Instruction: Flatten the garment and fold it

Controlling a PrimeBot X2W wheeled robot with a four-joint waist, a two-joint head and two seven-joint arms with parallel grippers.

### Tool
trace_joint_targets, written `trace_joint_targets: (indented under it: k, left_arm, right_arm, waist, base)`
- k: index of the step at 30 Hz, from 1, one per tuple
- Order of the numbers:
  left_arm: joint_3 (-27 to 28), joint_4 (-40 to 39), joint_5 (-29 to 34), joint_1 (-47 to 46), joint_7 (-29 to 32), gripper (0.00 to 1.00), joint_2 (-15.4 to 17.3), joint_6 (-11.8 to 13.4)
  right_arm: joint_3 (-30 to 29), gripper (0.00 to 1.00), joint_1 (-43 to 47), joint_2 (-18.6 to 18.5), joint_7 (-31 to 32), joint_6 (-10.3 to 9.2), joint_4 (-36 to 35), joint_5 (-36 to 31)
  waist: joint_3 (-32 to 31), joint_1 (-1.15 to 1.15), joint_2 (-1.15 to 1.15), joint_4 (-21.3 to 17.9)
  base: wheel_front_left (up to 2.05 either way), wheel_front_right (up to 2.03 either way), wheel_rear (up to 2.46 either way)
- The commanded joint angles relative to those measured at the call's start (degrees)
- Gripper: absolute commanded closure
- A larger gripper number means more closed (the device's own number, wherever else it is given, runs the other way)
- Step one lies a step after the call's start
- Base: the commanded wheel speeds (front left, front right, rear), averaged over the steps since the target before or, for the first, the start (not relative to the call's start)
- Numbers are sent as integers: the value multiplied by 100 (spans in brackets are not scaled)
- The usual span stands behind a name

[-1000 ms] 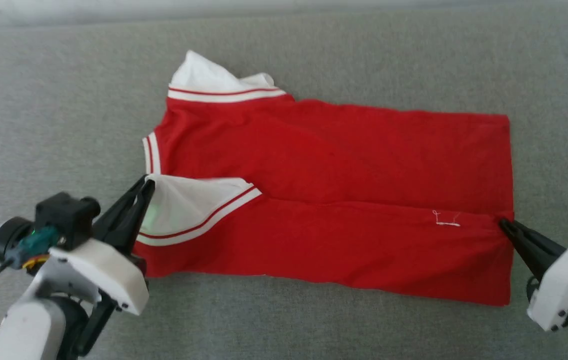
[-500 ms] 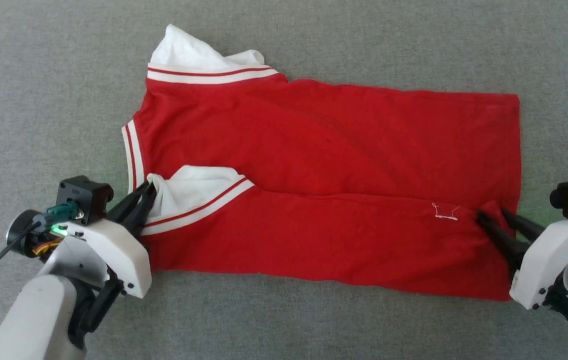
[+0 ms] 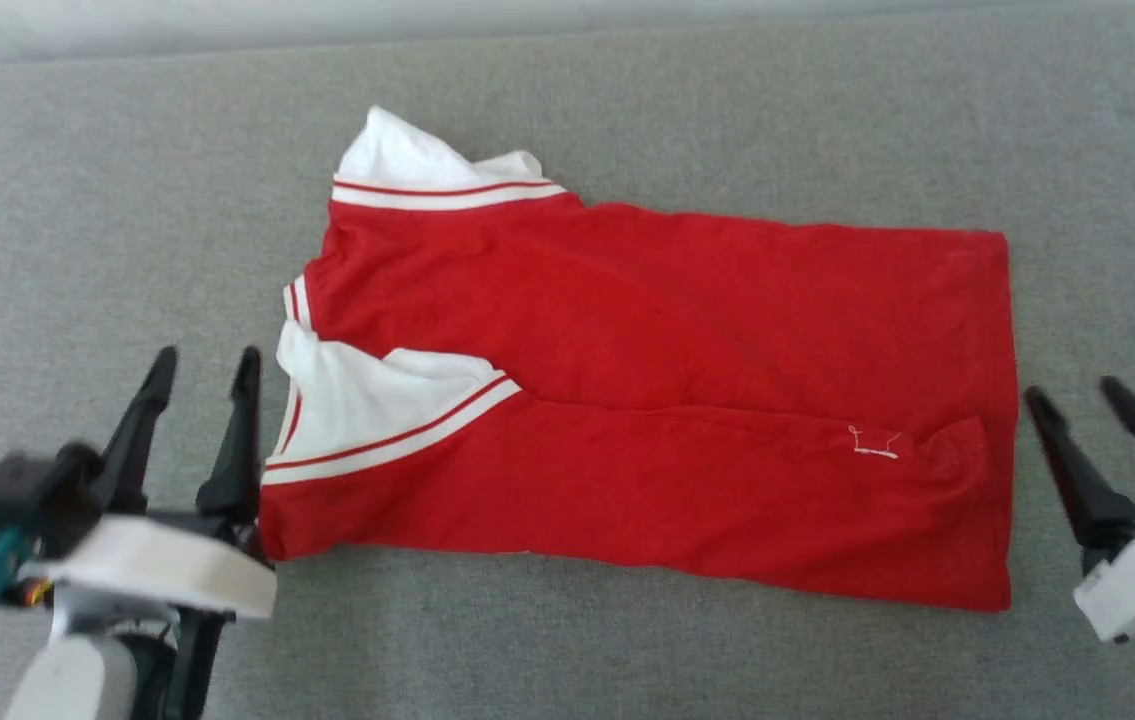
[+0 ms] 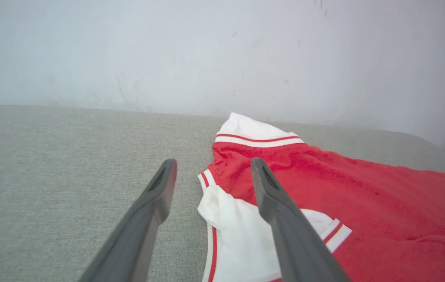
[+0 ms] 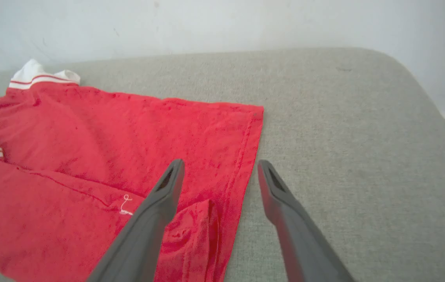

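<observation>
Left gripper [image 3: 207, 358]: jaws wide apart, holding nothing, fingers pointing away from the robot just beside the collar end of the shirt [image 3: 647, 330]. Right gripper [image 3: 1072, 392]: likewise open and empty, just off the hem [image 3: 1009, 330] at the opposite end. The shirt lies lengthwise across the grey padded surface [image 3: 627, 90], collar end toward the robot's left. Its near long edge is turned up over the body as a flap [image 3: 627, 490], with the near white sleeve [image 3: 367, 420] lying on top. The far sleeve [image 3: 407, 165] juts out beyond the red body, unfolded. In my judgement one lengthwise fold is laid and the far side is due next. To do it well, first flatten the puckered corner [image 3: 957, 450] of the flap by the hem. Then take the far edge at both ends together, keep it level and taut, and lay it parallel to the flap with the sleeve tucked in. Markings: no brand or lettering shows on the upward face. A small white thread mark [image 3: 872, 445] near the hem cannot be read.
</observation>
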Motion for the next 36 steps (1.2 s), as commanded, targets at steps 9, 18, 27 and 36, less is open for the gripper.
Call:
trace_joint_targets:
  k: [9,18,27,36]
  left_arm:
    - [208,-715,868,916,-1127,0,-553,146]
    - [371,-460,1582,1412,-1123,0,-924,151]
    - [38,107,1520,926,511,0,-361,-325]
    - [-105,283,1294,634,2330,0,80,-503]
  right_arm:
    - [-679,0,879,1434,-1839,-4,-396,-1304]
    - [-608,0,1165,1658,-2449,-4,-79,-1644]
    - [-579,0,1033,1662,-2478,-4,40,-1605]
    - [-495,0,1024,1663,-2490,-4,192,-1520]
  waist:
    - [-509,0,0,52]
    - [-587,0,0,75]
    - [-515,0,0,49]
    - [-373,0,0,-101]
  base:
    - [0,0,0]
    - [0,0,0]
    - [0,0,0]
    - [0,0,0]
